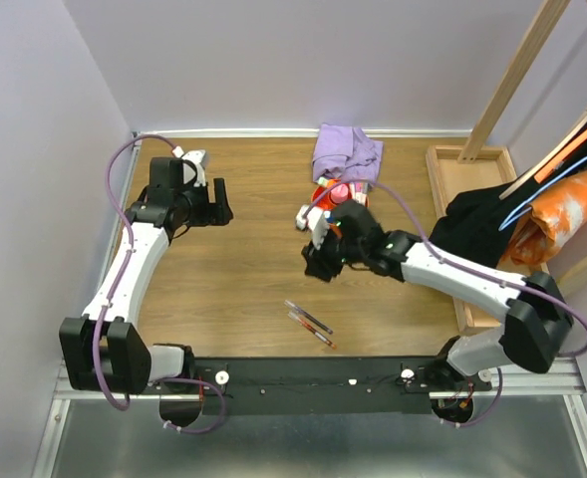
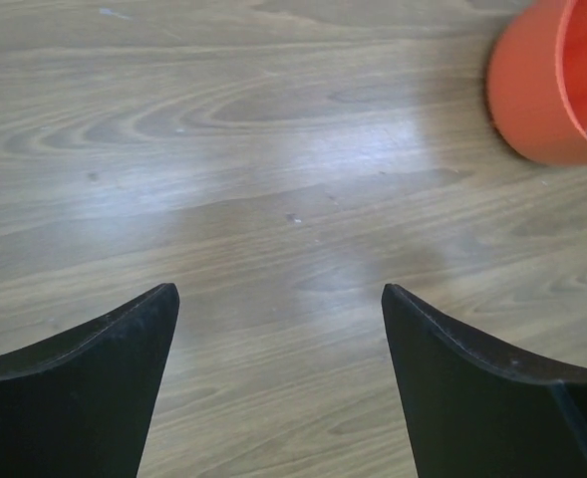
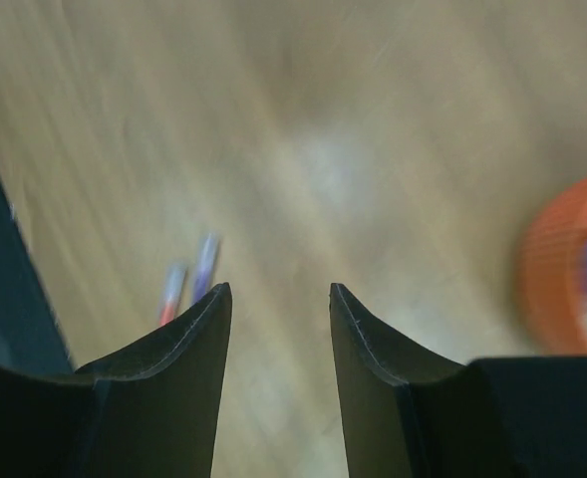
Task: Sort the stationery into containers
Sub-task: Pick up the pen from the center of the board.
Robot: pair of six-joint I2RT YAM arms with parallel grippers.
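The round orange cup stands mid-table in front of the lilac cloth, with several stationery items sticking out of it. It is partly hidden behind my right arm. Two thin pens lie side by side on the wood near the front edge. My right gripper hovers between the cup and the pens, open with nothing between its fingers. The right wrist view is blurred and shows the pens ahead on the left and the cup at the right. My left gripper is wide open over bare wood, left of the cup.
A lilac cloth lies bunched at the back behind the cup. A shallow wooden tray runs along the right side, holding black fabric and an orange-and-white object. A wooden slat leans at the back right.
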